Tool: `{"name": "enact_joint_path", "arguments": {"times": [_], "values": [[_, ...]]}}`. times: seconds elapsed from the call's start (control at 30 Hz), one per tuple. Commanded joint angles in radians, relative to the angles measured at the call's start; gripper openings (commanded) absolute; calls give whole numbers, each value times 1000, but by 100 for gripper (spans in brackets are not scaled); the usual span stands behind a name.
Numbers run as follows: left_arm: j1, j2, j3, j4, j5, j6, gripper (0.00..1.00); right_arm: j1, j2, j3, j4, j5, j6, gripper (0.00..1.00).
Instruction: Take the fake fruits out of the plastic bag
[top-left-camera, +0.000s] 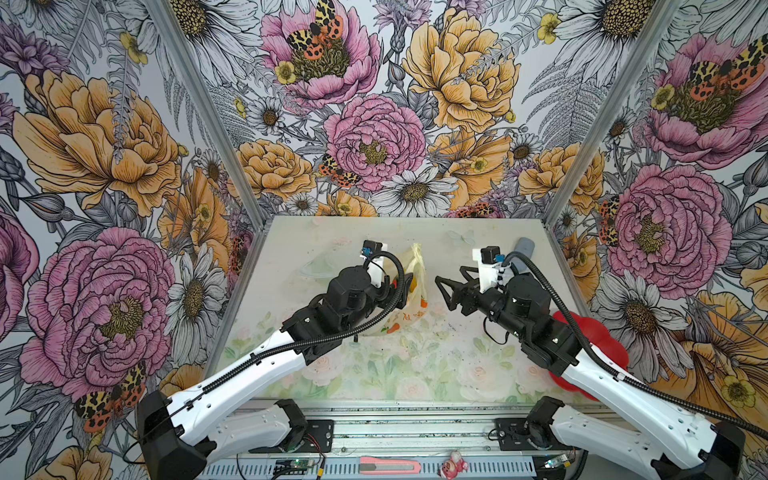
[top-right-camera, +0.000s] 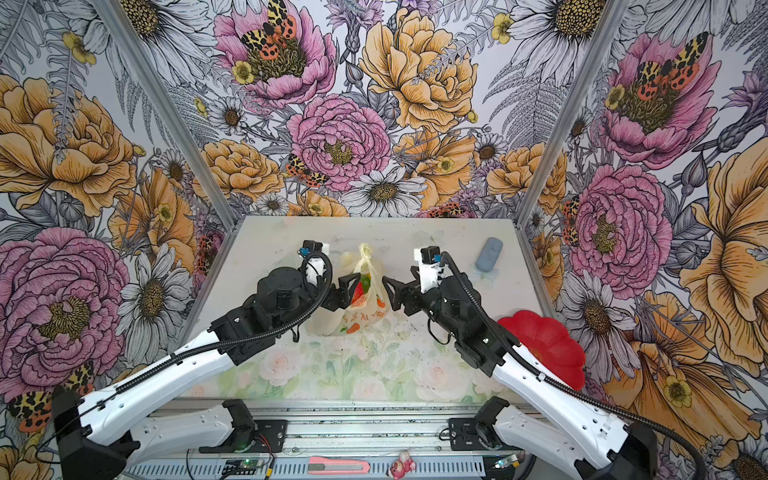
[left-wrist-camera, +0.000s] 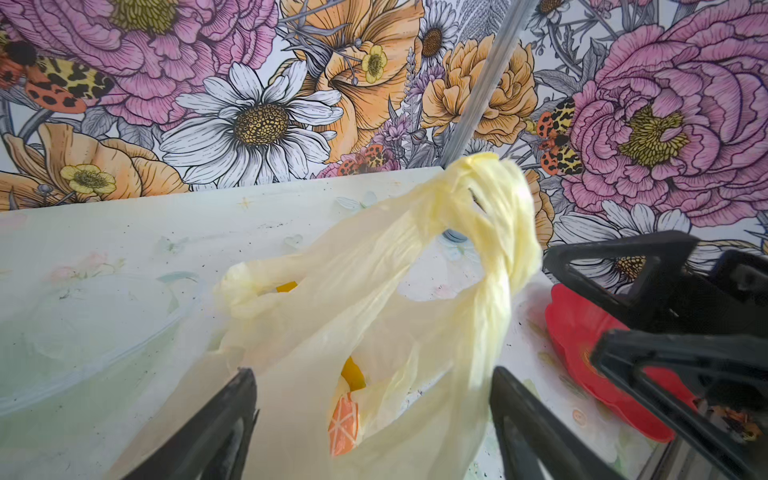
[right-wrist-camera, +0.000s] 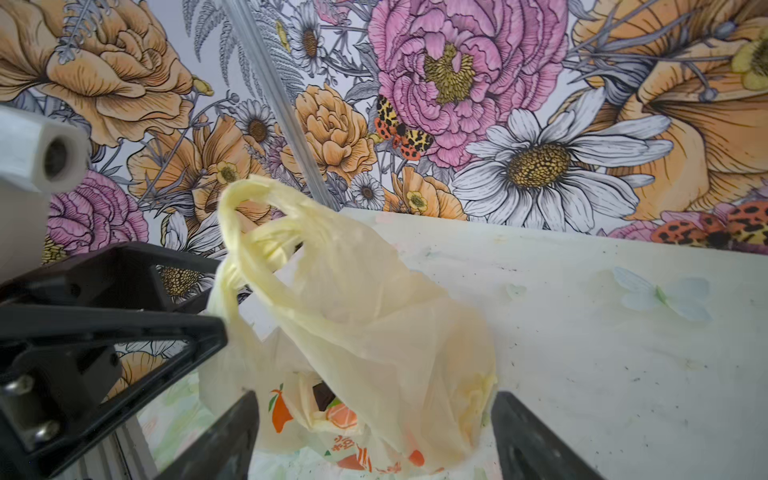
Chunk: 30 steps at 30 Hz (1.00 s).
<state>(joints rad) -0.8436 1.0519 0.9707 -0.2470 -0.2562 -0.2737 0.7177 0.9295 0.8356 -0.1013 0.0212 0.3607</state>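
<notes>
Left gripper (left-wrist-camera: 374, 371) jaws apart, astride plastic bag (top-right-camera: 368, 313) | right gripper (right-wrist-camera: 376, 395) likewise apart, empty | bag slumped mid table (top-right-camera: 386, 237), between both; fake fruits (top-right-camera: 360, 286) apparently inside | advise: clamp one rim, spread mouth, then reach in.

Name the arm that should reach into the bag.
Left, probably: the crinkly cream-yellow plastic bag opens, showing red and green toy fruits, beside the open left gripper; the open right gripper faces its wall.

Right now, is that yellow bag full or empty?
Not empty: in a top view, red, green and yellow fake fruits show through the mouth of the plastic bag.
</notes>
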Motion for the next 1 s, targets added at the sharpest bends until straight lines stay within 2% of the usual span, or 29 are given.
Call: {"name": "enact_joint_path", "arguments": {"times": [0.0, 0.2, 0.37, 0.47, 0.6, 0.67, 0.8, 0.93, 0.97], "values": [[23, -56, -59, 62, -22, -13, 88, 68, 59, 51, -30, 119, -89, 89], [49, -105, -113, 74, 3, -25, 89, 155, 154, 105, -36, 201, -107, 89], [55, -118, -133, 78, 6, -34, 89, 166, 235, 160, -55, 333, -53, 86], [58, -116, -136, 76, 13, -41, 90, 166, 270, 191, -60, 386, -26, 81], [57, -105, -116, 51, 19, -42, 89, 166, 325, 239, -68, 405, -17, 60], [41, -80, -70, -14, -38, -59, 89, 166, 348, 263, -80, 395, -15, 52], [-47, -9, 51, -143, -158, -46, 89, 165, 348, 271, -89, 426, -2, 37], [-97, 42, 96, -145, -167, -32, 90, 163, 328, 265, -89, 439, -6, 14], [-100, 56, 106, -148, -168, -32, 90, 163, 326, 265, -89, 432, -8, 11]]}}
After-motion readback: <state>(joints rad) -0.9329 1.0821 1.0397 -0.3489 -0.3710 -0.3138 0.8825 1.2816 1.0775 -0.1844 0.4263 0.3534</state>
